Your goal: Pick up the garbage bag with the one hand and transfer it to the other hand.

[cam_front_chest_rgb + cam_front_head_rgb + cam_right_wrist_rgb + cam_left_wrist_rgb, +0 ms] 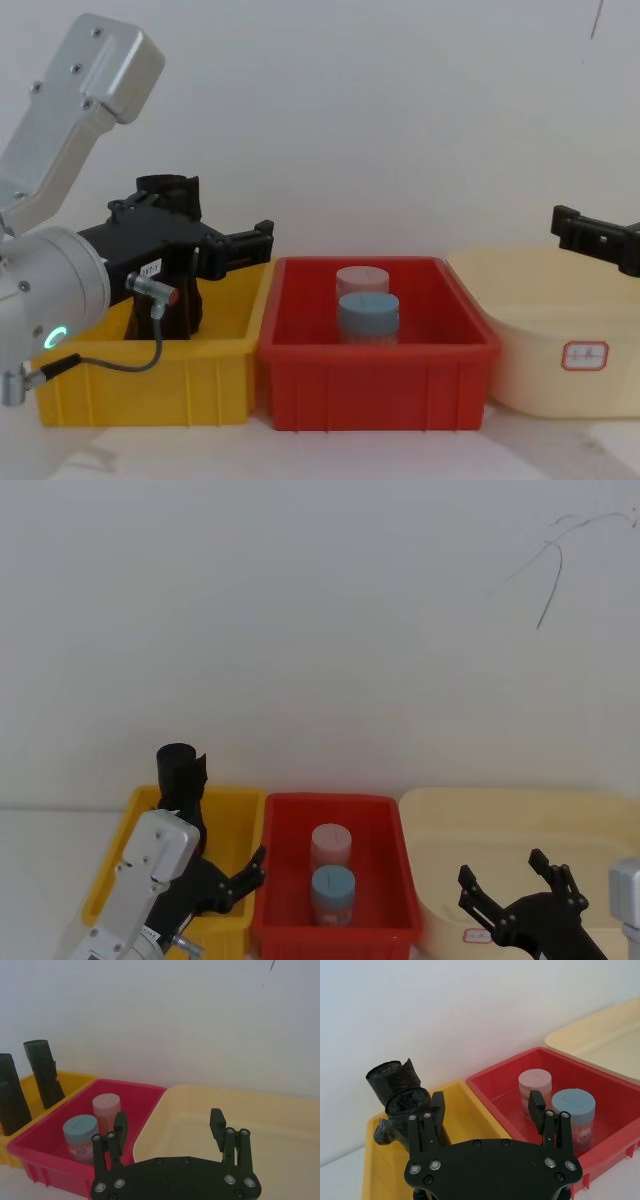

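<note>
The garbage bag point(178, 770) is a tall black roll with a flared top, standing upright at the back of the yellow bin point(236, 806). It also shows in the left wrist view point(390, 1076), the right wrist view point(43, 1073) and the chest view point(168, 187). A second, wrinkled black roll point(409, 1101) stands just in front of it. My left gripper point(236, 874) hovers open over the yellow bin, to the right of the rolls and apart from them, holding nothing point(487, 1102) point(255, 242). Over the cream tub my right gripper point(502, 872) is open and empty point(168, 1117).
A red bin point(330, 802) sits between the yellow bin and the cream tub point(500, 806). It holds a pink-lidded jar point(331, 842) and a blue-lidded jar point(333, 885). A white wall rises close behind the bins.
</note>
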